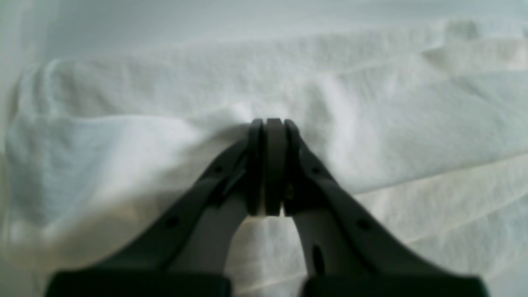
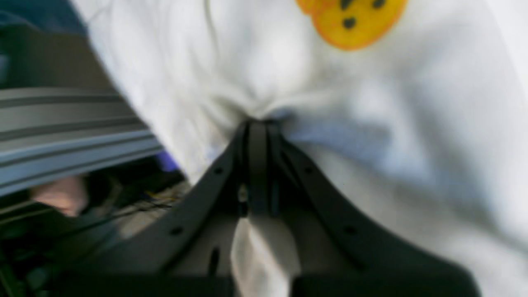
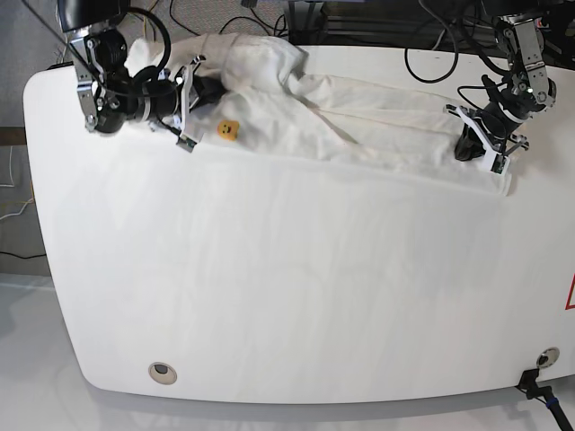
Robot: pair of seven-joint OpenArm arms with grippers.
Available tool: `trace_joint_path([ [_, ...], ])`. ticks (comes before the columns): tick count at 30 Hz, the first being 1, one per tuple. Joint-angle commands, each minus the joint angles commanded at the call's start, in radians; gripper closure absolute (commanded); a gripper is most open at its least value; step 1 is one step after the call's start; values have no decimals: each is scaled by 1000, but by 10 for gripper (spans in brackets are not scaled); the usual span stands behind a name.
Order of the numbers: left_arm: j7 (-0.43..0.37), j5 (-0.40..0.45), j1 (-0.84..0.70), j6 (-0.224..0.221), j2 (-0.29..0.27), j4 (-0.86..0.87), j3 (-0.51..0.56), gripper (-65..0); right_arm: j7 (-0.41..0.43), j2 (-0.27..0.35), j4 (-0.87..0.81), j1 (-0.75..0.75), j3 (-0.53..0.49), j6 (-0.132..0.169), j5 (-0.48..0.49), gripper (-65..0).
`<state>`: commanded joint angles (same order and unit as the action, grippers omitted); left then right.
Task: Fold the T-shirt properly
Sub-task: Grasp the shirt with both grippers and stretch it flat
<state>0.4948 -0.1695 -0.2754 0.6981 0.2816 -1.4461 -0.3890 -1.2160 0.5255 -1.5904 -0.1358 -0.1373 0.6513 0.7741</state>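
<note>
The white T-shirt [image 3: 359, 121] lies stretched in a long band across the far side of the table, from the far left to the right edge. A small yellow print [image 3: 229, 130] shows on its left part. My right gripper [image 3: 203, 92] is at the far left, shut on a bunch of the cloth [image 2: 264, 103] just behind and left of the yellow print [image 2: 354, 22]. My left gripper [image 3: 467, 144] is at the far right, jaws pressed together on a fold of the shirt [image 1: 268, 107]. The print is not hidden in the folds.
The white tabletop [image 3: 287, 287] spreads in front of the shirt. Black cables [image 3: 431, 54] run behind the table's far edge. A grey metal rail [image 2: 62, 132] and dark clutter lie beyond the table's left side. A round hole [image 3: 162, 371] sits near the front left.
</note>
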Motion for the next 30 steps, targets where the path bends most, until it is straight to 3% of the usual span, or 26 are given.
trace_joint_path([
  [4,0,0,2,0,-2,0,0,0,11,11,107,91,-60,0,0,0],
  [14,2,0,120,0,-3,94,2,0,146,35,299,262,-229,0,-2,0],
  [18,2,0,150,0,0,138,23,0,147,32,338,324,-245,2,-130,0],
  [21,0,0,153,0,2,133,43,0,147,31,333,336,-245,47,-221,0],
  [23,0,0,153,0,2,133,43,0,147,29,331,338,-245,47,-269,0],
  [30,0,0,155,0,3,132,43,0,147,26,331,336,-244,47,-310,0],
])
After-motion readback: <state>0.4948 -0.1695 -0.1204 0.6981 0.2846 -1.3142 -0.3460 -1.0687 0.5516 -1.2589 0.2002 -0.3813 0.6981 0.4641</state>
